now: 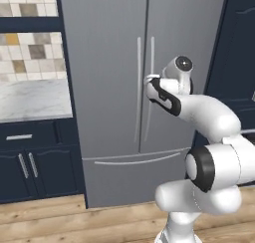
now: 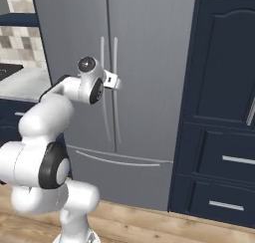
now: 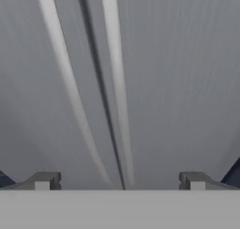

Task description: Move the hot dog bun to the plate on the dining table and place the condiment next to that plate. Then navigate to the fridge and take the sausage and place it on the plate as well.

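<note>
End effector [image 3: 119, 181] spread wide, empty, facing closed fridge [image 3: 187, 82]; both door handles [image 3: 117, 96] straight ahead between fingertips.

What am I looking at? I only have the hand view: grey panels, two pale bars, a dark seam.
Observer: That is the fridge, both doors shut; the bars are its handles.
Operator: How near is the gripper?
Observer: The gripper is open, level with the upper part of the handles; contact cannot be judged.
Operator: Anything beside the fridge?
Observer: A marble counter on one side, tall navy cabinets on the other.
</note>
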Motion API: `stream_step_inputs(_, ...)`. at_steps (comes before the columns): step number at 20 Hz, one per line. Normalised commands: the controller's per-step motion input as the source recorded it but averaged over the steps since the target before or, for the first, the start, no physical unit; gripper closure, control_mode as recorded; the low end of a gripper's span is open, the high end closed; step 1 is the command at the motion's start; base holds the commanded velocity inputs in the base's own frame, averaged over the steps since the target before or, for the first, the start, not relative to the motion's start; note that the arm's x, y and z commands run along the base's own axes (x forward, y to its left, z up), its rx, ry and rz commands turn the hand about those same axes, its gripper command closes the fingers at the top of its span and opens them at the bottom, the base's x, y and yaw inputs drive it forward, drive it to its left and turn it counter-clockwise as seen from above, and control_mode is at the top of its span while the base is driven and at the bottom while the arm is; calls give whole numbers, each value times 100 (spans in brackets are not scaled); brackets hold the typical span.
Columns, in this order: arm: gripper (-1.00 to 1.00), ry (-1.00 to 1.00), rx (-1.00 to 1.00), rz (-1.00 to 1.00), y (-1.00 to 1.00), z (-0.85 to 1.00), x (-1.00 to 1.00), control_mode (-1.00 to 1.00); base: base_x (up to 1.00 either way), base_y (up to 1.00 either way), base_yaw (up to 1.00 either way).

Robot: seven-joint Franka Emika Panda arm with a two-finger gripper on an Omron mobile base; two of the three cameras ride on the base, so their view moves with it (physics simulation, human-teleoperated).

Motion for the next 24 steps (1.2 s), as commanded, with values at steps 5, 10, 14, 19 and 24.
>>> stream_step_inputs(5,-100,0,0,0,-8,-1,45,-100,0,0,0)
stream_step_inputs(10,-100,0,0,0,-4,-4,47,-100,0,0,0)
stream_step_inputs(14,-100,0,0,0,0,-11,56,-100,0,0,0)
stream_step_inputs(19,-100,0,0,0,0,-14,57,-100,0,0,0)
stream_step_inputs(24,-100,0,0,0,0,-17,56,-100,0,0,0)
